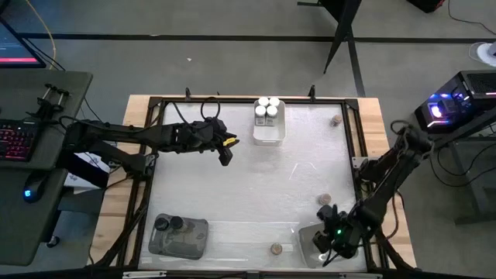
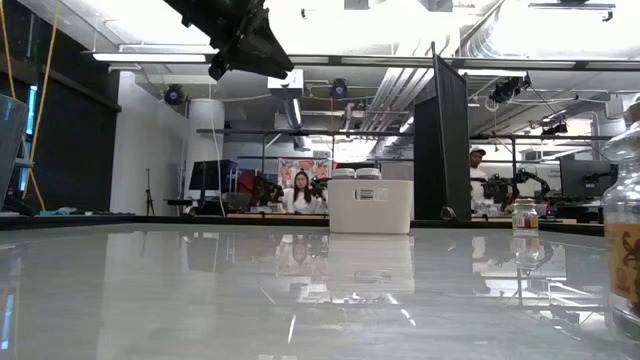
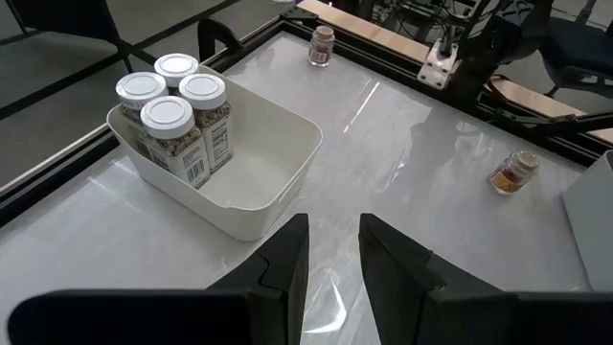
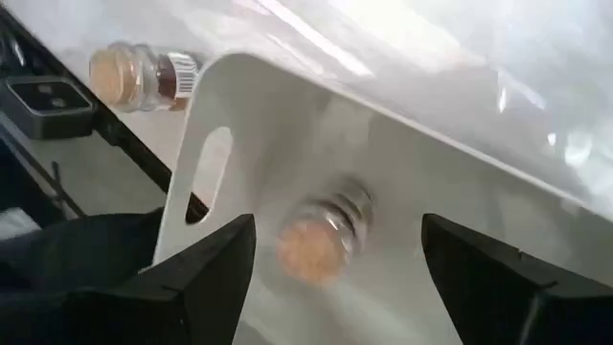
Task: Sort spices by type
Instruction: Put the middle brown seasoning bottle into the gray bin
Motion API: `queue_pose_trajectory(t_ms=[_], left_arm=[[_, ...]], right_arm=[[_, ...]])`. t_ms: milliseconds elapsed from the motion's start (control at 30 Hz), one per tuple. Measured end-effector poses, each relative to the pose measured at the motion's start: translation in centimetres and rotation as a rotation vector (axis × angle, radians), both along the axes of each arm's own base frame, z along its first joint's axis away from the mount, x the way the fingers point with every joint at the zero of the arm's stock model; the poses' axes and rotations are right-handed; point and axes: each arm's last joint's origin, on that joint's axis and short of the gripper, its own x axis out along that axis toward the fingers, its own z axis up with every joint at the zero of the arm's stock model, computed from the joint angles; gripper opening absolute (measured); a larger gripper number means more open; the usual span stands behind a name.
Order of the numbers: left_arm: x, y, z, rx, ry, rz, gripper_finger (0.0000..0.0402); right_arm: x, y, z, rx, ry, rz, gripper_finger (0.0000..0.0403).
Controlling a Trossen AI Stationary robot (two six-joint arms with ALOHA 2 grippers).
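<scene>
Several white-topped spice jars stand upright in the white tray near the table's far edge. My left gripper hangs open and empty above the table, just left of that tray; the low view shows it high up. My right gripper is open over a second white tray at the near right corner. A brown-topped jar stands in that tray between the spread fingers, untouched. Two black-topped jars stand in a clear tray at the near left.
Loose brown-topped jars sit on the table: one by the far right corner, one at mid right, one by the near edge. One of them stands outside the right tray's handle slot. A dark frame rims the table. People sit in the room beyond.
</scene>
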Motion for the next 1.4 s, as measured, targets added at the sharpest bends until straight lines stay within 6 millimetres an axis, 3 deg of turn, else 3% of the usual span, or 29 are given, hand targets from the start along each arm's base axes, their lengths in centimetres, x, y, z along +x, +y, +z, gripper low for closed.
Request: queue_pose_trajectory(t_ms=[133, 233, 333, 467, 533, 700, 867, 1000, 1200, 1400], left_arm=[[0.0, 0.0, 0.0, 0.000, 0.005, 0.000, 0.0084], [-0.1, 0.0, -0.1, 0.001, 0.015, 0.000, 0.0084], [-0.1, 0.0, -0.2, 0.001, 0.022, 0.000, 0.0084], [-0.2, 0.0, -0.3, 0.000, 0.039, 0.001, 0.0084], [-0.2, 0.0, -0.3, 0.000, 0.040, 0.001, 0.0084], [-0.2, 0.0, -0.3, 0.001, 0.038, 0.001, 0.0084], [-0.2, 0.0, -0.3, -0.001, 0.037, 0.003, 0.0084], [-0.2, 0.0, -0.3, -0.027, 0.028, 0.007, 0.0084], [-0.2, -0.1, -0.3, -0.040, 0.027, -0.012, 0.0084], [-0.2, -0.1, -0.3, -0.045, 0.026, -0.020, 0.0084]], right_arm=[[-0.8, -1.0, 1.6, 0.140, 0.122, -0.041, 0.0278], [-0.7, -1.2, 1.9, 0.197, 0.182, -0.009, 0.0245], [-0.2, -1.5, 1.7, 0.203, 0.211, 0.012, 0.0180], [0.9, -2.3, 1.3, 0.192, 0.222, 0.012, 0.0045], [1.5, -3.2, 1.6, 0.159, 0.188, -0.004, 0.0016], [2.3, -6.4, 4.1, 0.058, 0.175, -0.076, 0.0057], [1.2, -8.9, 4.2, -0.048, 0.333, -0.091, 0.0108], [0.9, -10.1, 4.0, -0.101, 0.412, -0.083, 0.0173], [1.3, -11.4, 1.9, -0.073, 0.446, -0.021, 0.0263], [1.3, -13.1, 0.1, -0.073, 0.496, -0.015, 0.0292]])
